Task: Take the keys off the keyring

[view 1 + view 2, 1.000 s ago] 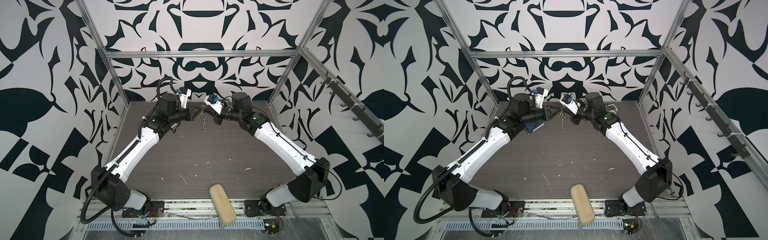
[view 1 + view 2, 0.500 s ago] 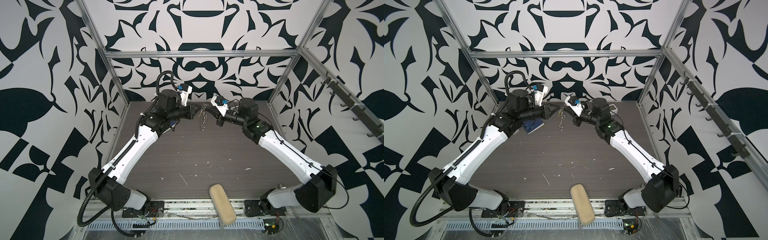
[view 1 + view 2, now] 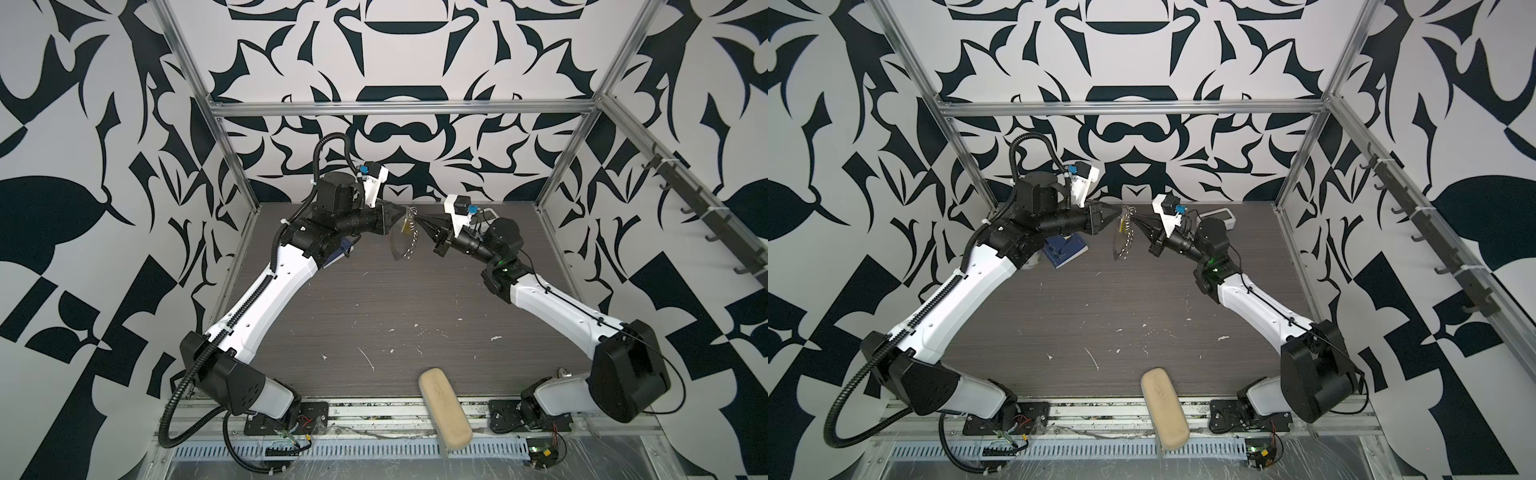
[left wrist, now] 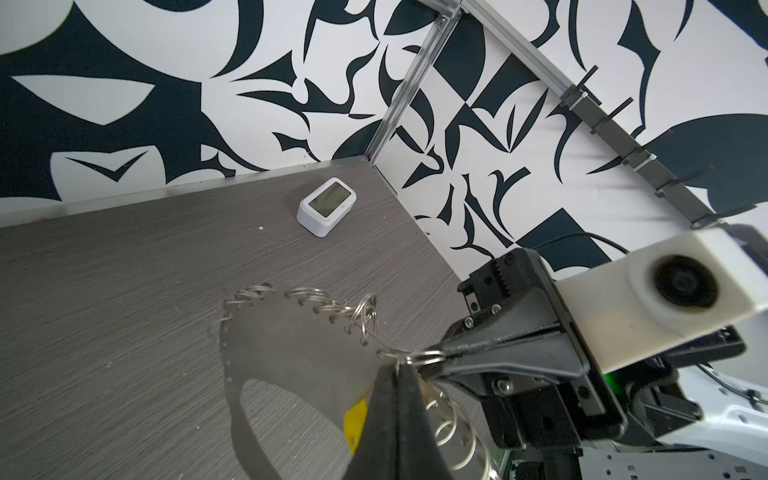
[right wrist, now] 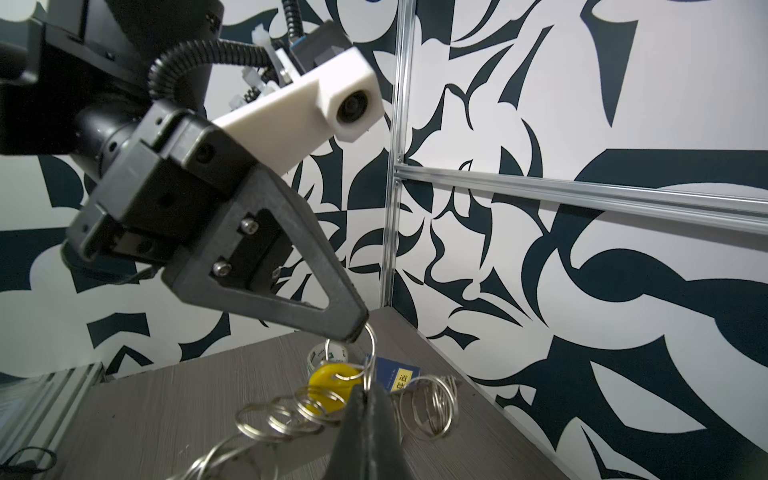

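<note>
the two arms meet above the far middle of the table (image 3: 395, 299), left gripper (image 3: 400, 212) and right gripper (image 3: 420, 220) almost tip to tip, both pinched on the keyring (image 3: 409, 235); its rings and strap hang in the gap between them and block any straight pass there. a blue book (image 3: 1065, 249) and a tape roll (image 5: 320, 356) crowd the far left corner under the left arm. a small white device (image 3: 1217, 216) sits in the far right corner, behind the right arm. a beige pad (image 3: 444, 409) overhangs the near edge. between the arms the broad middle of the table is open, bearing only small flecks. a hook rail (image 3: 698, 208) lines the right wall.
</note>
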### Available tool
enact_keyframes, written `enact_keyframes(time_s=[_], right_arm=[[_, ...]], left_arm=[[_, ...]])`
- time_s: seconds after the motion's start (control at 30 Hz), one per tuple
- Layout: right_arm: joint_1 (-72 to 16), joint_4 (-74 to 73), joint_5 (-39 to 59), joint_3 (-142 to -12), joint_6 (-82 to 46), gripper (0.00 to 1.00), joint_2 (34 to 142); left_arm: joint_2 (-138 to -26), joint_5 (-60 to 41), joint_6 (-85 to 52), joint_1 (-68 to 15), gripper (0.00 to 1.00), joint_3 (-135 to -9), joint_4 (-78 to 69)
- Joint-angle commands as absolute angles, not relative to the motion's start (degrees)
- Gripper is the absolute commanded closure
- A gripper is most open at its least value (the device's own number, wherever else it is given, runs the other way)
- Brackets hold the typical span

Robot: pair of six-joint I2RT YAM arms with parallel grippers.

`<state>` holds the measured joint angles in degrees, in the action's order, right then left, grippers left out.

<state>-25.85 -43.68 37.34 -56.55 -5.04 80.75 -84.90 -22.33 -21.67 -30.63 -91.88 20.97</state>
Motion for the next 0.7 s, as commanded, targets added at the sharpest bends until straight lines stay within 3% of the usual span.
enact_keyframes(time_s=[0.0, 0.17, 0.4, 0.67], right_arm=[[-25.5, -49.3, 40.1, -57.3, -7.4, 1.00, 79.2], [-25.5, -43.2, 41.5, -59.2, -4.7, 1.00, 79.3], [-25.5, -37.0, 43.2, -62.6, -1.7, 0.77, 79.5], [-25.6, -32.2, 43.6, -64.7, 0.4, 0.75, 79.2]], left_arm=[[-84.8, -20.2, -20.1, -29.1, 1.00, -94.6, 20.6], [-84.0, -24.2, -16.6, -29.1, 1.00, -93.1, 17.8], [-84.6, -26.4, -15.0, -29.1, 1.00, -94.3, 20.2], [-84.2, -26.7, -14.0, -29.1, 1.00, -93.6, 21.2]])
